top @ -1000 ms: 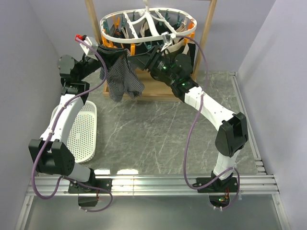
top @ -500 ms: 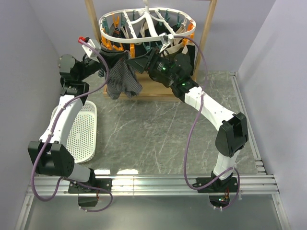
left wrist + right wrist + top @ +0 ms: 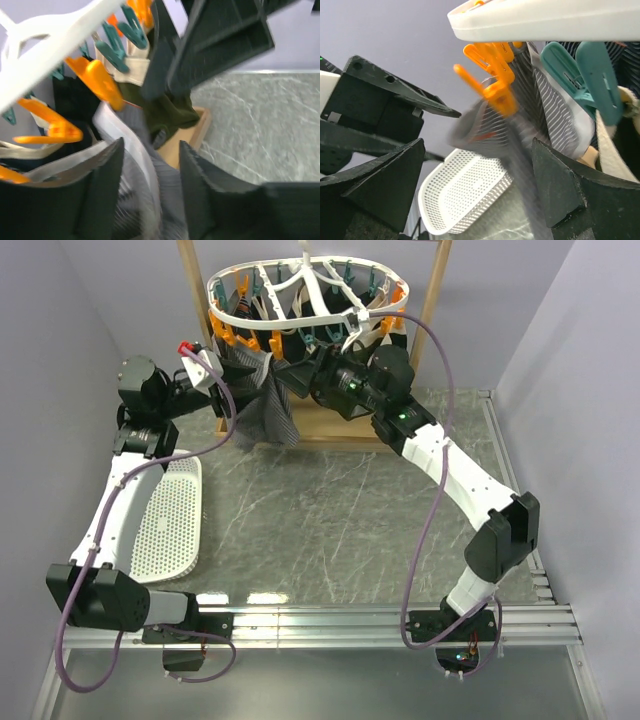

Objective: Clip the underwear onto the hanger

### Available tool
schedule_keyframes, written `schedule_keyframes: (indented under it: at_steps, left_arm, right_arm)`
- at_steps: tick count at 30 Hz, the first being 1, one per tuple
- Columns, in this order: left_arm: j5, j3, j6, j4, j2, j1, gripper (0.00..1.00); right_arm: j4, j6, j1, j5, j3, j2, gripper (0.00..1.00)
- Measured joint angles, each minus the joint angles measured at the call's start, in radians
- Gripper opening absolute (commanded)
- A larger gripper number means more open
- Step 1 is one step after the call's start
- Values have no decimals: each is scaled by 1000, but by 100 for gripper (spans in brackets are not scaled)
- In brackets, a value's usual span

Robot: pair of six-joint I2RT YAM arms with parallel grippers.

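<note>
The left gripper (image 3: 232,365), pinching the grey striped underwear (image 3: 268,405), is just beneath the white clip hanger (image 3: 232,312), where the right gripper (image 3: 477,145) waits, fingers spread, around an orange clip (image 3: 495,85).

A grey-green, marble-veined table (image 3: 330,520) carries a white perforated basket (image 3: 172,530) lying flat near its left edge; the base of a wooden frame (image 3: 335,426) stands at its far side; ribbed metal rails (image 3: 330,624) line its near edge.
</note>
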Motion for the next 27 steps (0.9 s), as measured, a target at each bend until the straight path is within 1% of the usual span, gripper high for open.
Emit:
schedule_keyframes:
  at_steps: [1,3,6,9,10,13,16,19,22,27]
  left_arm:
    - [4,0,15,-27,-6,0,62]
    - [8,0,39,-79,-18,0,70]
    - [7,0,49,-130,-36,0,77]
    - [-10,2,49,-192,-66,0,86]
    - [-21,2,45,-215,-79,0,93]
    - [-74,6,24,-285,-124,0,99]
    - [-170,21,-21,-380,-178,0,99]
    - [-274,87,-57,-529,-207,0,99]
    - [-369,132,-82,-640,-216,0,99]
    - [-537,85,-132,-795,-249,0,99]
  right_arm:
    - [-14,-12,0,5,0,-9,94]
    - [-40,-32,0,13,0,-27,94]
    - [-77,-56,0,19,0,-48,95]
    - [-127,-82,0,18,0,-71,95]
    - [-143,-91,0,18,0,-80,95]
    - [-194,-131,-1,13,-11,-132,95]
    - [-258,-186,-2,3,-37,-214,97]
    - [-343,-262,-2,-12,-64,-313,97]
    - [-433,-354,-2,-17,-87,-413,98]
    - [-563,-484,-32,9,-234,-615,100]
